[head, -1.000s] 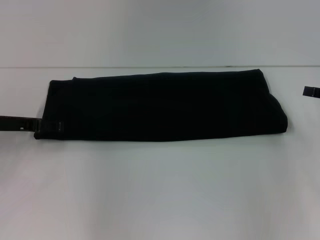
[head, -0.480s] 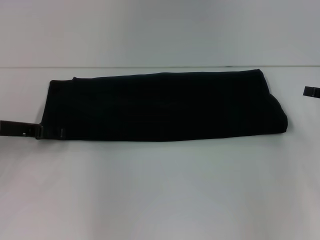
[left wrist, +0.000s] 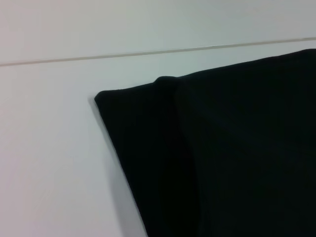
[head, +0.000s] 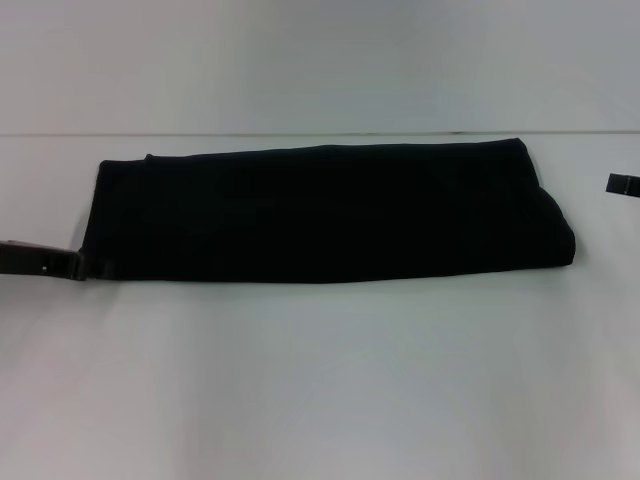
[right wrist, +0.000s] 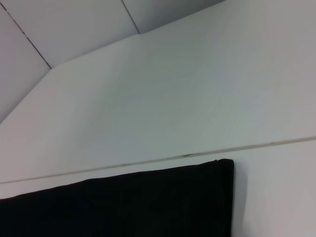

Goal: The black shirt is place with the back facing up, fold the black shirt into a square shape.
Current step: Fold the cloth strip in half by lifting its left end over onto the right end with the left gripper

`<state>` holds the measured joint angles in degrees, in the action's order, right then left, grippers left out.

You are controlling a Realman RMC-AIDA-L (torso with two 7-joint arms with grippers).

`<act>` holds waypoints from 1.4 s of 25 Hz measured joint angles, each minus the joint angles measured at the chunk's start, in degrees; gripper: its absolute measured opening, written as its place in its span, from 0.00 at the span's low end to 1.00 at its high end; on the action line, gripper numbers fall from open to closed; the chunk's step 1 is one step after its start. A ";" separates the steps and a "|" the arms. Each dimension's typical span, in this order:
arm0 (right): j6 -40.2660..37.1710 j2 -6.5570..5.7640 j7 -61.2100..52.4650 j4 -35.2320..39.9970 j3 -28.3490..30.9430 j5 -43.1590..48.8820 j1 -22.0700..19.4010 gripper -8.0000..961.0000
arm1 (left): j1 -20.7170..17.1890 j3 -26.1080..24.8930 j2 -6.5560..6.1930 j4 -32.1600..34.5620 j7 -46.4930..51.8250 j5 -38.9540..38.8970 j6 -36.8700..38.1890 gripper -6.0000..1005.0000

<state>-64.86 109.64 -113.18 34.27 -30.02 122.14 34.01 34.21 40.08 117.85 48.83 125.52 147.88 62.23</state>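
Note:
The black shirt lies flat on the white table as a long band running left to right, several times wider than it is deep. No lettering shows. My left gripper comes in low from the left edge and sits at the band's near left corner, level with the table. The left wrist view shows the shirt with a folded layer edge near its far left corner. My right gripper shows only as a small dark tip at the right edge, well clear of the cloth. The right wrist view shows the shirt's far right corner.
The white table stretches wide in front of the shirt. A thin seam runs across just behind the band, with more of the white table beyond it.
My left gripper has come down slightly, still at the shirt's near left corner. The shirt and the right gripper have stayed put.

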 joint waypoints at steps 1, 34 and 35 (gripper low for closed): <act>0.00 -0.03 -0.03 0.00 -0.09 0.01 0.00 0.64 | 0.01 -0.02 -0.02 0.00 -0.02 0.02 -0.14 0.69; 5.65 2.72 -1.20 -6.93 -2.47 11.73 6.13 0.55 | 1.01 -0.09 -0.43 0.21 -0.85 0.65 -0.97 0.01; 5.76 2.78 -1.20 -6.94 -2.76 11.74 6.13 0.55 | 1.02 -0.09 -0.43 0.21 -0.87 0.66 -0.97 0.01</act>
<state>-59.10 112.41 -114.37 27.33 -32.78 133.88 40.14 35.23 39.99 117.42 49.04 124.66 148.54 61.26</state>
